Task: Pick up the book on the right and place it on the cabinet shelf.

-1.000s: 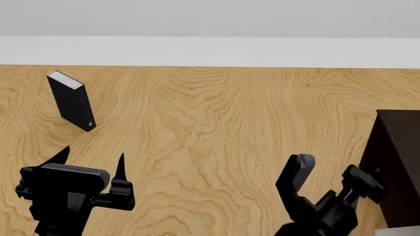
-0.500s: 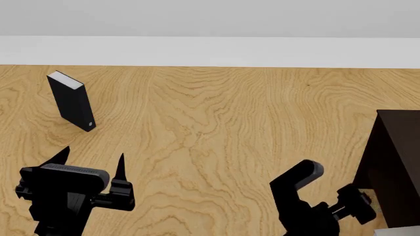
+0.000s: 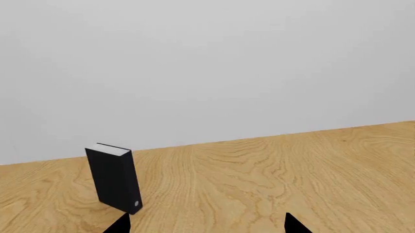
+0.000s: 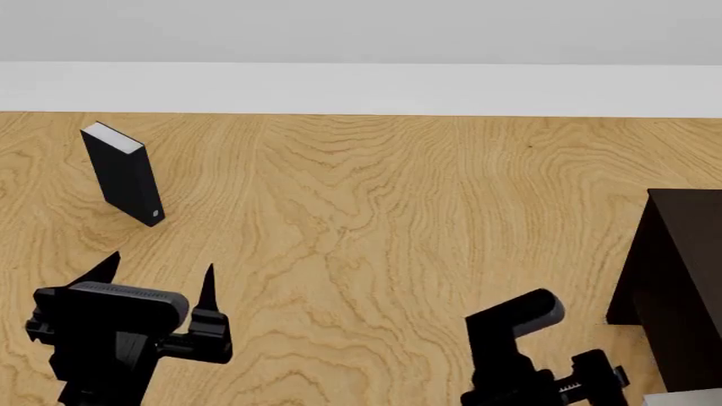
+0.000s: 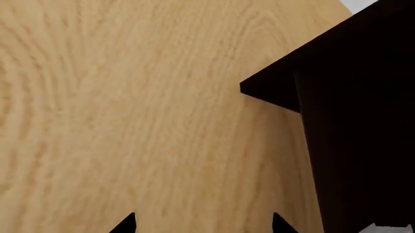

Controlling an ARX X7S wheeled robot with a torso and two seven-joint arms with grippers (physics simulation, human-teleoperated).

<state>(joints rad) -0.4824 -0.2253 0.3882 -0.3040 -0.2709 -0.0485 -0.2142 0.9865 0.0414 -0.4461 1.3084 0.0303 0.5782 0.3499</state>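
The book on the right is out of view. The very dark brown cabinet [image 4: 684,279] stands at the right edge of the head view. The right wrist view shows one corner and a flat board of the cabinet [image 5: 353,92], but the dark hides whether that is the shelf. My right gripper [image 4: 560,348] hangs low just left of the cabinet. In its own view the right gripper [image 5: 202,224] is open over bare wood. My left gripper [image 4: 158,266] is open at the lower left. Nothing lies between the tips of the left gripper [image 3: 206,224].
A black book [image 4: 122,172] stands upright on the wood surface [image 4: 373,220] at the far left, ahead of the left gripper; it also shows as the black book [image 3: 115,183] in the left wrist view. A pale wall [image 4: 361,85] runs behind the wood.
The right gripper has turned and sunk toward the bottom of the head view, staying left of the cabinet. The left arm and the black book have not moved.
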